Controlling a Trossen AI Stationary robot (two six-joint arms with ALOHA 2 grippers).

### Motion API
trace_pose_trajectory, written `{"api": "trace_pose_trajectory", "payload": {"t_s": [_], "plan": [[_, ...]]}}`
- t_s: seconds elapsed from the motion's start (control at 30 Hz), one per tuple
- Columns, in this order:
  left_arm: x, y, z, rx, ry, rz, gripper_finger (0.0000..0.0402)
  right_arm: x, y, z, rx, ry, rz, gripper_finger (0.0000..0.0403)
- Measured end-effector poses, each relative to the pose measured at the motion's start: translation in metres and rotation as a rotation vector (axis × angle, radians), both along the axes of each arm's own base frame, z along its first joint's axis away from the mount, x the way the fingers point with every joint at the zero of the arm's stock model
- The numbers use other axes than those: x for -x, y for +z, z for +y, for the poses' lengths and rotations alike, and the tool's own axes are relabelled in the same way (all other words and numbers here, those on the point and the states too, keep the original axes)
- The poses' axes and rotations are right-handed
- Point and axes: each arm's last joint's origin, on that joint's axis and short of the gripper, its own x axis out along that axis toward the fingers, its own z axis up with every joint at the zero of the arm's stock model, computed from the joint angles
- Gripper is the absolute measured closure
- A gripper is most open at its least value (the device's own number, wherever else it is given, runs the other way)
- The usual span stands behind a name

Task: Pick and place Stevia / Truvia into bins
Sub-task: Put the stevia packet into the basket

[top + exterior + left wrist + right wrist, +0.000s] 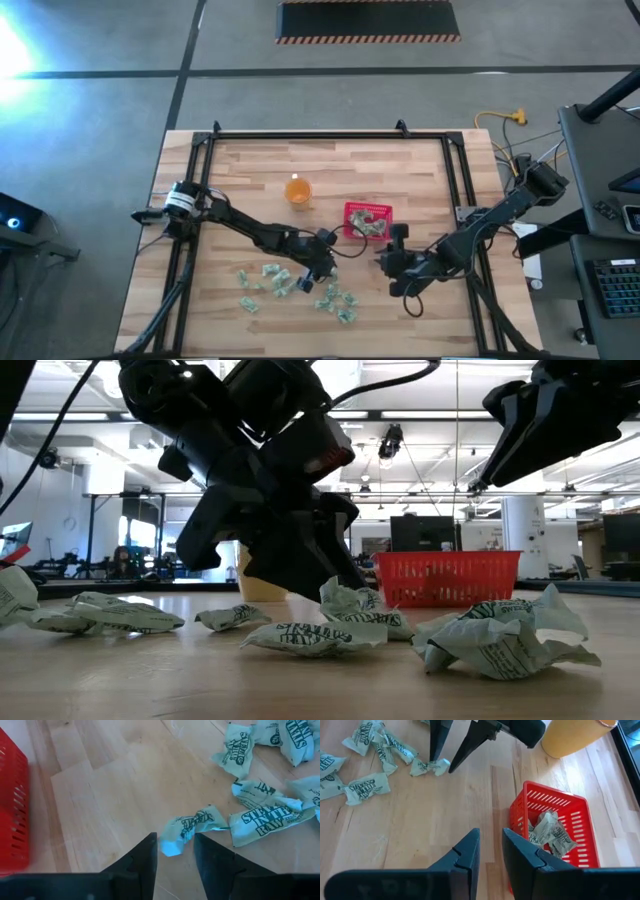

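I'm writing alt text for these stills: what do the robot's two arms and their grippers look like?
Both arms are black and slim, with jointed links. The left arm has a white band with a red ring near its base. Each ends in a gripper with two flat, dark, tapering fingers: left gripper, right gripper.

Orange cup (298, 190) on wooden table (400, 170)

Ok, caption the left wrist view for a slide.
Left gripper jaws open around a packet, red basket nearby.
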Motion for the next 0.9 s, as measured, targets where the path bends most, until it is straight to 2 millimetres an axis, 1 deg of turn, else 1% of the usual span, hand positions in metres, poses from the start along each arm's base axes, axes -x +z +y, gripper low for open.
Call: {"api": "trace_pose_trajectory", "payload": {"t_s": [0.23,0.57,0.67,0.9], "plan": [[-0.0004,0.0007,-0.0007,0.013,-0.015,-0.002,0.029,-0.0001,0.0,-0.0001,0.0,-0.001,0.0,0.0326],[-0.0022,0.0039,-0.0023,0.036,-0.043,-0.029,0.0293,0.0,0.0,0.0,0.0,0.0,0.0,0.0335],[-0.0022,0.0038,-0.0022,0.035,-0.044,-0.029,0.0312,0.0,0.0,0.0,0.0,0.0,0.0,0.0332],[-0.0022,0.0039,-0.0022,0.035,-0.047,-0.03,0.039,0.0,0.0,-0.0001,0.0,0.0,0.0,0.0334]]}}
